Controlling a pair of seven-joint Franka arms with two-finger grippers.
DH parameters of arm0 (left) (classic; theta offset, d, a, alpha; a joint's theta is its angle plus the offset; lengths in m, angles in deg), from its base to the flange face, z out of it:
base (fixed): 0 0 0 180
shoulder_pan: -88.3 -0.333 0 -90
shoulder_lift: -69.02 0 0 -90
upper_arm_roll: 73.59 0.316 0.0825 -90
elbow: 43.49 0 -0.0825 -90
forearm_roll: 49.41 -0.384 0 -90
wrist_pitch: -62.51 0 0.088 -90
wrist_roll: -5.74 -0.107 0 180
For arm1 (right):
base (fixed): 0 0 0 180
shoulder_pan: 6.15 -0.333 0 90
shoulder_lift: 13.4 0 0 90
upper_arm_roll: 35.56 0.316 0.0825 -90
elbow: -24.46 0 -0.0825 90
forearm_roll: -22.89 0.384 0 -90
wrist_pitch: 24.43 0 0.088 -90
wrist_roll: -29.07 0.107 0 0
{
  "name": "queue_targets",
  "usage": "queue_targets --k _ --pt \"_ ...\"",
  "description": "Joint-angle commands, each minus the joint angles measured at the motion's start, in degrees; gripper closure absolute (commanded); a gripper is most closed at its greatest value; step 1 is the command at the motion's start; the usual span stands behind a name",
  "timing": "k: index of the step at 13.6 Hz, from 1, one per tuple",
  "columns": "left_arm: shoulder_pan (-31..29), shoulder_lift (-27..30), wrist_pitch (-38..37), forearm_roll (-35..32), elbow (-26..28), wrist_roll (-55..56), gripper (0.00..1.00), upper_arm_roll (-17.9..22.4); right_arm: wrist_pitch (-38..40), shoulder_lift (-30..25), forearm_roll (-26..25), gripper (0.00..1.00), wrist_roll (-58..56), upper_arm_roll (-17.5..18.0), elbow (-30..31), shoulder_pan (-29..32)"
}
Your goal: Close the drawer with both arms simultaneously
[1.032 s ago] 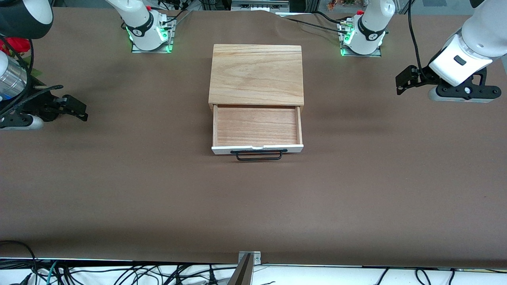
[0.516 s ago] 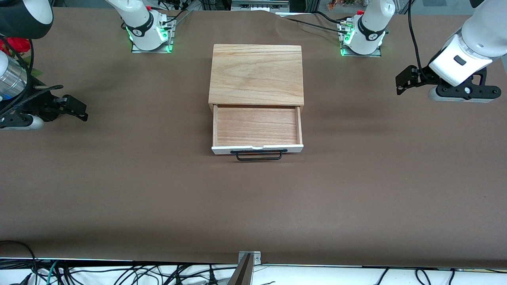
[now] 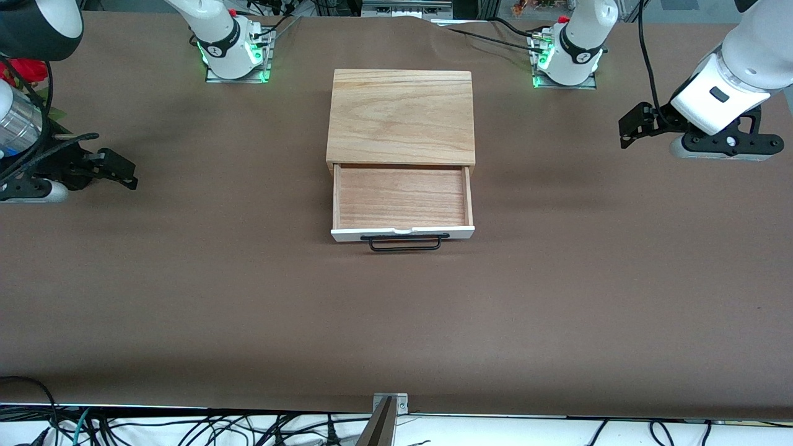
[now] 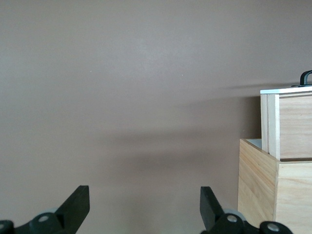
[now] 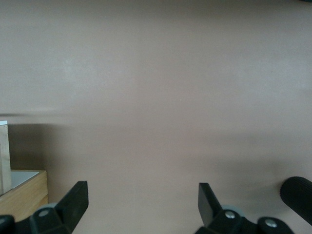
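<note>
While drawer (image 3: 403, 207) gapes, both tools partly cropped

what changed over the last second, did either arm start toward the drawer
Nothing visibly changed. The drawer is pulled out of its wooden box as before. The left gripper waits over the table at the left arm's end and the right gripper at the right arm's end, both with fingers open and holding nothing.
</note>
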Motion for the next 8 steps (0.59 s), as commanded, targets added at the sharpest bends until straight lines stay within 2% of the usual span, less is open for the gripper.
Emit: queue_targets --k 1,6,8 --pt "0.33 -0.48 -1.3 -0.58 -1.48 -0.68 0.0 0.05 0.52 0.56 -0.48 0.0 0.86 0.0 -1.37 -0.25" --pt "0.6 -0.83 -1.21 0.13 -1.48 -0.06 0.0 0.05 0.52 0.65 -0.3 0.0 1.21 0.09 -1.11 -0.33" --pt "0.86 -1.88 -1.21 0.22 -3.14 -0.32 0.0 -0.21 -0.09 1.78 -0.56 0.0 0.95 0.17 -1.28 -1.38"
